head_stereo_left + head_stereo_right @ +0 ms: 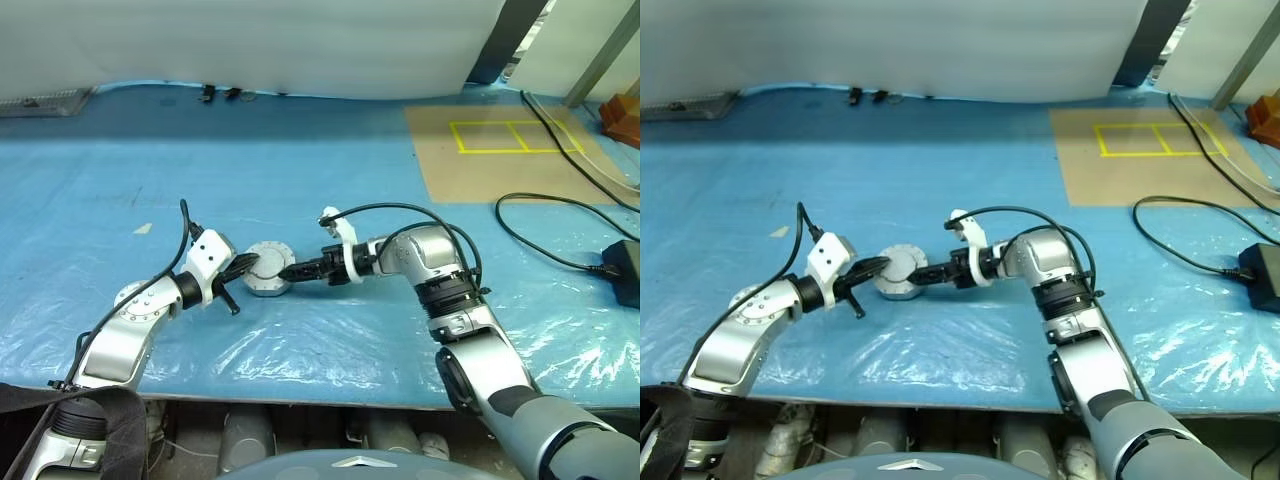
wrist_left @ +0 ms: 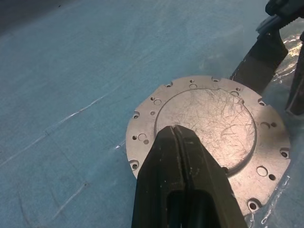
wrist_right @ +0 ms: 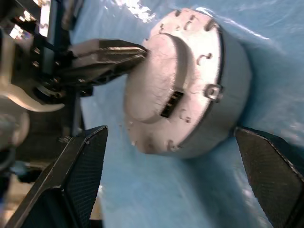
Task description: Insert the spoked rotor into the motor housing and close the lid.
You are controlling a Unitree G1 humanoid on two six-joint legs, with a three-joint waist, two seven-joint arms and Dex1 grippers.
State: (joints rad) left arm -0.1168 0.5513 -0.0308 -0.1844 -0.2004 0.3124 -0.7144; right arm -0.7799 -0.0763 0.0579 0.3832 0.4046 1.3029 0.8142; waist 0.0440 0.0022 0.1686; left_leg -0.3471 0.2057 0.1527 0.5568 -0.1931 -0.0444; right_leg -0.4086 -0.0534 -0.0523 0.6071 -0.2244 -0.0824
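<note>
Lid (image 2: 209, 137) seated on motor housing (image 3: 228, 90) mid-table; left gripper (image 2: 176, 142) closed, tips pressing lid top; right gripper (image 3: 171, 190) spread wide astride housing; risk: uneven press could tilt lid or slide housing.

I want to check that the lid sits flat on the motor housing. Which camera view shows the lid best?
The left wrist view: the lid shows its whole round face and edge holes, behind the shut left gripper. The right wrist view shows it from the side, on the motor housing. The eye views show it small.
</note>
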